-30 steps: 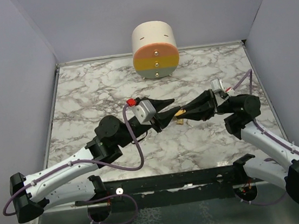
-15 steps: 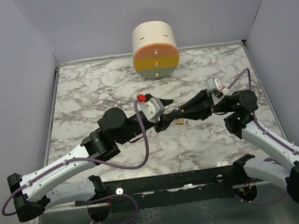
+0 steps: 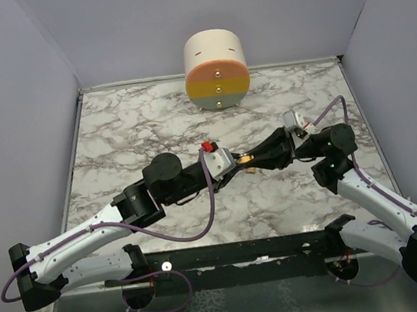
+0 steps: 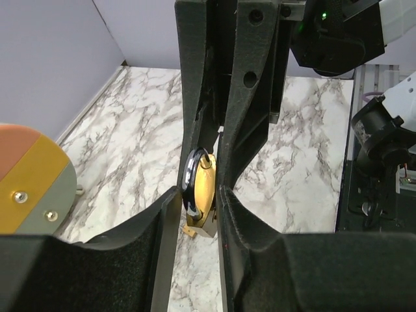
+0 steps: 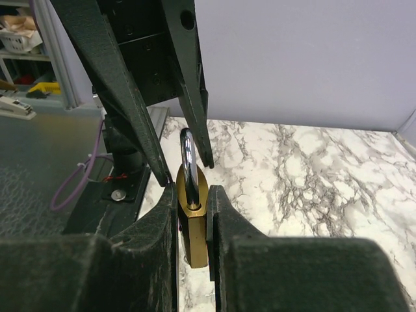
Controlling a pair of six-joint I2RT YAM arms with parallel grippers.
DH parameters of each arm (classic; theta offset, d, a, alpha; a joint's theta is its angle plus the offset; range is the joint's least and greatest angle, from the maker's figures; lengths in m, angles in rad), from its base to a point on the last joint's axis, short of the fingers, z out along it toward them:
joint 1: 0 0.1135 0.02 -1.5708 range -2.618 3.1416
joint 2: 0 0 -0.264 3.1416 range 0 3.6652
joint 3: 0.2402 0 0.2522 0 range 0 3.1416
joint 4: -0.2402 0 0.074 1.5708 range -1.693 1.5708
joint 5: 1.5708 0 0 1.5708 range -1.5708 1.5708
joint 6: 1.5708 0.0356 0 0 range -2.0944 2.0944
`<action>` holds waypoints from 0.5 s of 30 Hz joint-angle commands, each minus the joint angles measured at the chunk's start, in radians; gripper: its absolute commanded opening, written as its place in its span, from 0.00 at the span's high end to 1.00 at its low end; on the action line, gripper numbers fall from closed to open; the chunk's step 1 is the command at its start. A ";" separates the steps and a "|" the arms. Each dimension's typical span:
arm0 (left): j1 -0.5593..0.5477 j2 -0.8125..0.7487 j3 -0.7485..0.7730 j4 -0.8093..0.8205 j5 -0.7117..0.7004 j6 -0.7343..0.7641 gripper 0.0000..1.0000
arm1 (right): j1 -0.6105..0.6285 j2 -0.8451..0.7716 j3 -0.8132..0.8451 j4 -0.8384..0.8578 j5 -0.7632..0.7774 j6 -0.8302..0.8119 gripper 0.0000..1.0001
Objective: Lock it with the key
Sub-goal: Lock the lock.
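A brass padlock (image 3: 245, 158) with a silver shackle hangs above the middle of the marble table, between both grippers. My right gripper (image 3: 253, 157) is shut on its brass body (image 5: 194, 234), with the shackle pointing away towards the left arm. My left gripper (image 3: 236, 164) comes from the opposite side, and its fingers are closing on the shackle end of the padlock (image 4: 207, 185). A small brass bit (image 4: 190, 232) lies on the table below the lock; I cannot tell whether it is the key. No separate key shows.
A cream cylinder (image 3: 215, 67) with an orange, yellow and grey face stands at the back centre; it also shows in the left wrist view (image 4: 26, 185). Purple walls enclose the table on three sides. A black rail (image 3: 236, 255) runs along the near edge.
My left gripper has moved down at the padlock, and its fingers are closing around it. My right gripper has barely moved the lock.
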 commanded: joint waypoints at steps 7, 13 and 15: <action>0.014 0.007 -0.003 0.077 0.013 0.011 0.88 | 0.030 -0.019 0.050 -0.031 0.036 -0.047 0.98; 0.021 0.042 0.010 0.078 0.050 0.000 1.00 | 0.038 -0.024 0.050 -0.041 0.046 -0.060 0.98; 0.022 0.057 0.014 0.074 0.067 -0.005 1.00 | 0.038 -0.026 0.051 -0.048 0.047 -0.066 0.98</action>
